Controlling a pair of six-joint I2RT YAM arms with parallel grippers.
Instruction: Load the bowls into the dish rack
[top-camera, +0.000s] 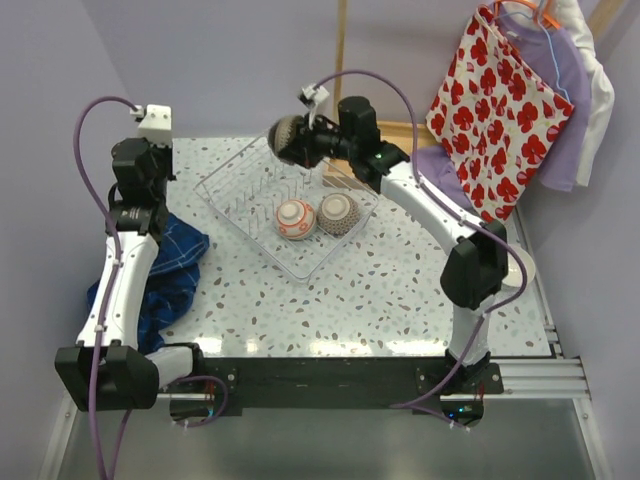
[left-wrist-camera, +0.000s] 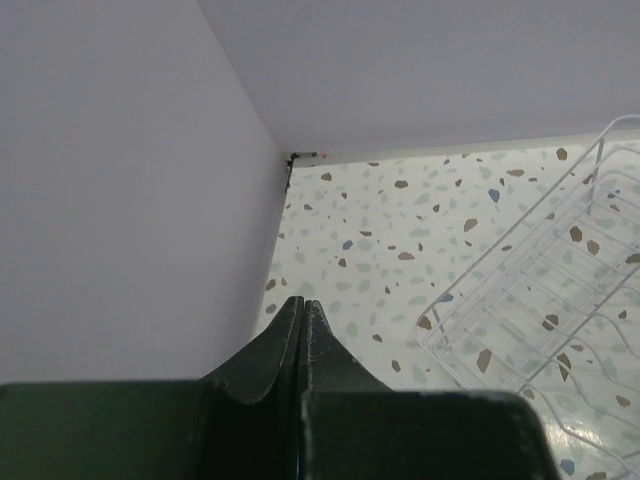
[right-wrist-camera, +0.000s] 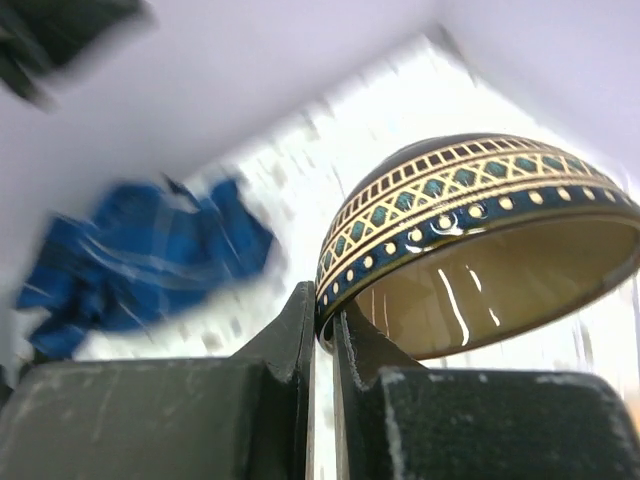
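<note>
The clear dish rack (top-camera: 240, 190) sits on the speckled table, its corner also in the left wrist view (left-wrist-camera: 560, 330). Two bowls stand in its near right part: a red/orange patterned bowl (top-camera: 295, 220) and a brown net-patterned bowl (top-camera: 338, 213). My right gripper (top-camera: 305, 142) is shut on the rim of a dark brown bowl with blue and gold bands (right-wrist-camera: 470, 230), holding it tilted in the air above the rack's far side (top-camera: 287, 138). My left gripper (left-wrist-camera: 303, 305) is shut and empty, near the table's far left corner. The other bowls are in the rack.
A blue checked cloth (top-camera: 170, 265) lies at the table's left edge, also in the right wrist view (right-wrist-camera: 140, 260). A red-flowered bag (top-camera: 497, 110) and clothes hang at the far right. A wooden box edge (top-camera: 415, 132) shows behind the right arm. A white rim (top-camera: 525, 268) shows by the right arm.
</note>
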